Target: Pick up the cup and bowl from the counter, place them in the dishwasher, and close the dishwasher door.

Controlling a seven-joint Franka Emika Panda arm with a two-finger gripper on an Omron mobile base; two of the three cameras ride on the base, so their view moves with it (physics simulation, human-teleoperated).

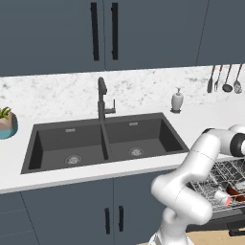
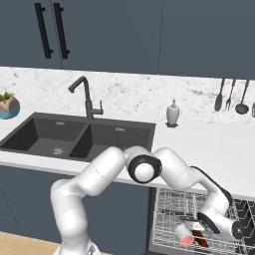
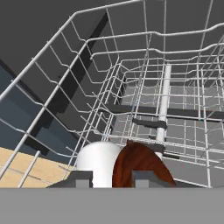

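My gripper point(image 3: 112, 177) reaches down into the dishwasher's wire rack point(image 2: 167, 209), and its two fingertips stand apart. Between and just beyond them lie the pale cup point(image 3: 97, 161) and the dark red-brown bowl point(image 3: 141, 164), side by side on the rack. In the right base view the hand point(image 2: 215, 224) hangs low over the cup point(image 2: 182, 232), which lies on its side with its red end facing sideways, and over the bowl point(image 2: 201, 239). The left base view has the cup point(image 1: 221, 195) and bowl point(image 1: 233, 191) in the rack point(image 1: 229, 170). The dishwasher door point(image 1: 225, 216) hangs open beneath.
The marble counter point(image 2: 219, 149) runs above the dishwasher around a black double sink point(image 1: 105, 139) with a faucet point(image 1: 102, 98). A white soap dispenser point(image 2: 173, 113) stands to the right of the sink. A teal plant pot point(image 1: 6, 125) sits far left. Utensils point(image 1: 225, 79) hang on the back wall.
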